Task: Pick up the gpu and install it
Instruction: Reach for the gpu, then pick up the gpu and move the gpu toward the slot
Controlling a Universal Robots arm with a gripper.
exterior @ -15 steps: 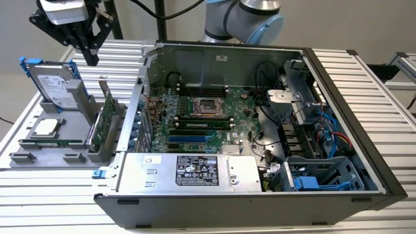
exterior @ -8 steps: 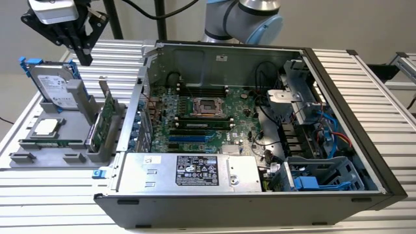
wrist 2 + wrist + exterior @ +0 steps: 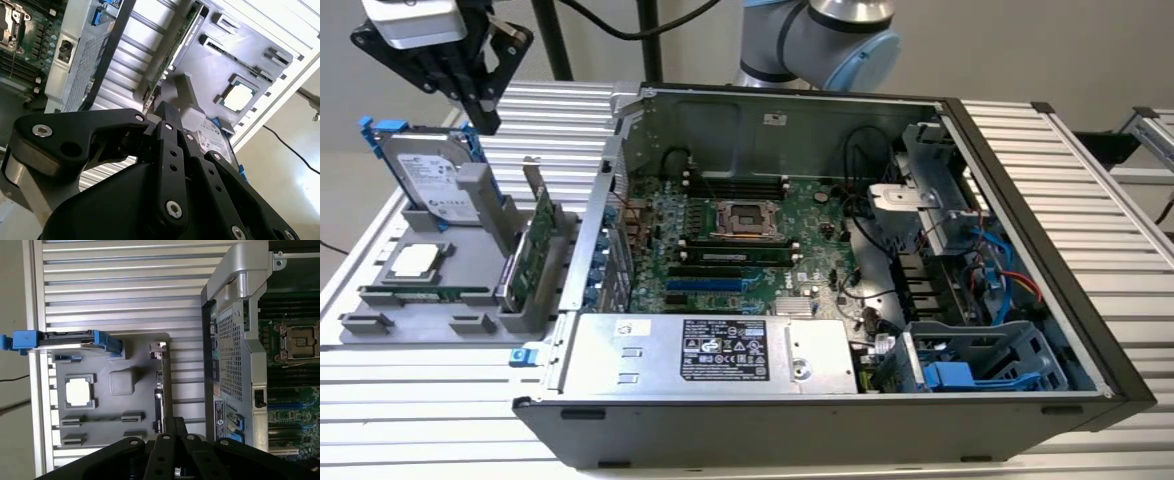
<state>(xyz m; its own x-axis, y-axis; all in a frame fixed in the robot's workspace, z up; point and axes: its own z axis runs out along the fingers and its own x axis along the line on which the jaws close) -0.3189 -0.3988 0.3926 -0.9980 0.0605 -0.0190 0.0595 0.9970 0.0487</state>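
Observation:
The gpu (image 3: 534,252) stands on edge in a grey holder tray (image 3: 403,326) at the exterior view's left, green board up and its thin silver bracket at the far end. My gripper (image 3: 484,120) hangs well above the tray's far end with its fingers together and nothing between them. In the first wrist view the gpu (image 3: 159,386) shows edge-on on the tray (image 3: 107,407), just beyond my gripper (image 3: 175,423). In the second wrist view the gpu (image 3: 167,57) runs as a long narrow edge past my gripper (image 3: 167,114).
An open computer case (image 3: 1014,200) lies beside the tray, its motherboard (image 3: 734,240) exposed with blue and black slots. The tray also holds a blue-framed hard drive (image 3: 434,175), a processor chip (image 3: 414,262) and a memory stick (image 3: 427,295). A power supply (image 3: 707,350) fills the case's near side.

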